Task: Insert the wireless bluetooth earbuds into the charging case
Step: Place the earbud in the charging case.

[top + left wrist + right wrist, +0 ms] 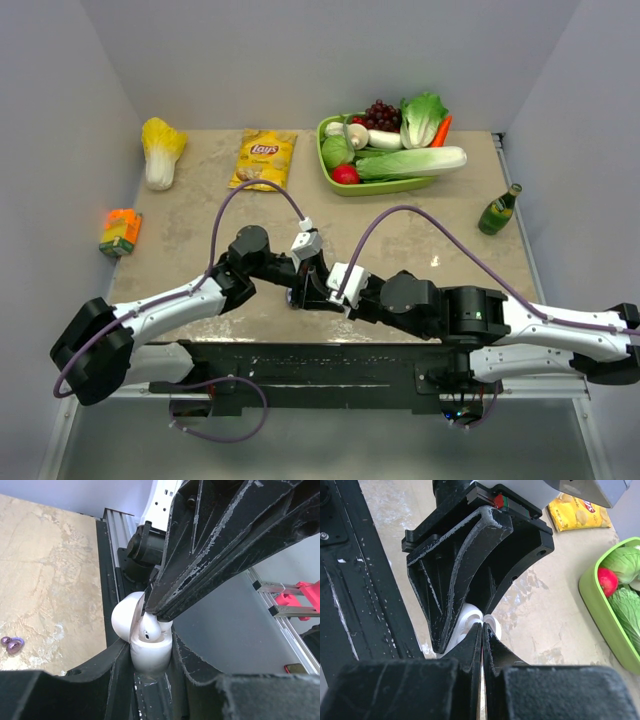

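The left fingers (117, 669) grasp the open charging case (148, 655) at lower centre, we judge to steady it, while the right fingers (210, 555), clenched together, reach it from the upper right. We count one white earbud (150, 634) inside and two lilac earbuds (12, 644) on the worktop (45, 570) at lower left; a fourth we cannot see.

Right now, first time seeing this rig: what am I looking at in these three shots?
Two robot arms are bolted at the near edge of a table. One camera looks down from above; the other two ride on the wrists. The left end effector grips an open white charging case, with a white earbud sitting in it. The right end effector is shut, its tips at the case's opening. Two purple earbuds lie on the table. Farther back are a chip bag, a green tray of vegetables, a bottle, an orange carton and a cabbage.
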You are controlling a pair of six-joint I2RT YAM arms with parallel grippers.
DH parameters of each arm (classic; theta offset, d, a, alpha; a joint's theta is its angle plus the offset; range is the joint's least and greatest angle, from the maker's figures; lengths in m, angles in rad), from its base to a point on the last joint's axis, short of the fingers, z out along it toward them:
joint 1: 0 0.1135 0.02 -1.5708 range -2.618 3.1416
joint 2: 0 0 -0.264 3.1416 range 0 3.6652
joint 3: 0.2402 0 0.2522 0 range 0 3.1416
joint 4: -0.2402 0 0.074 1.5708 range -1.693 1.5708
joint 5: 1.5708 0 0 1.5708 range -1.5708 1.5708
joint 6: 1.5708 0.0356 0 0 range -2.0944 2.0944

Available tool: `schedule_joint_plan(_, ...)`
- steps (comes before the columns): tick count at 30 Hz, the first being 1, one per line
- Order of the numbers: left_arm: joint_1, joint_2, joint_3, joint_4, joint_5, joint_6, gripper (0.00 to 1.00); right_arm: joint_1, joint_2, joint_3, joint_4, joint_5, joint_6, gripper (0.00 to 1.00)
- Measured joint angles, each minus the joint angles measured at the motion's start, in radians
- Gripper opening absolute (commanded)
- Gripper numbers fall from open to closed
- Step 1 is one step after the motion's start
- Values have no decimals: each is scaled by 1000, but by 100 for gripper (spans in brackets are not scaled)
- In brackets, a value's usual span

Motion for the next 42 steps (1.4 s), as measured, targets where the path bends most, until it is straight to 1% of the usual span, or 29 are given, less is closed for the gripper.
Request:
schedule_joint_plan(26,0,14,9,18,27,-2,0,7,-12,-23,45,-5,-8,0)
schedule_joint_plan(31,0,14,8,63,33,-13,0,8,-37,-25,47,-5,-7,0)
schedule_joint_plan(42,0,14,-2,203,51,-93,0,9,-67,-25,87,-10,-8,0)
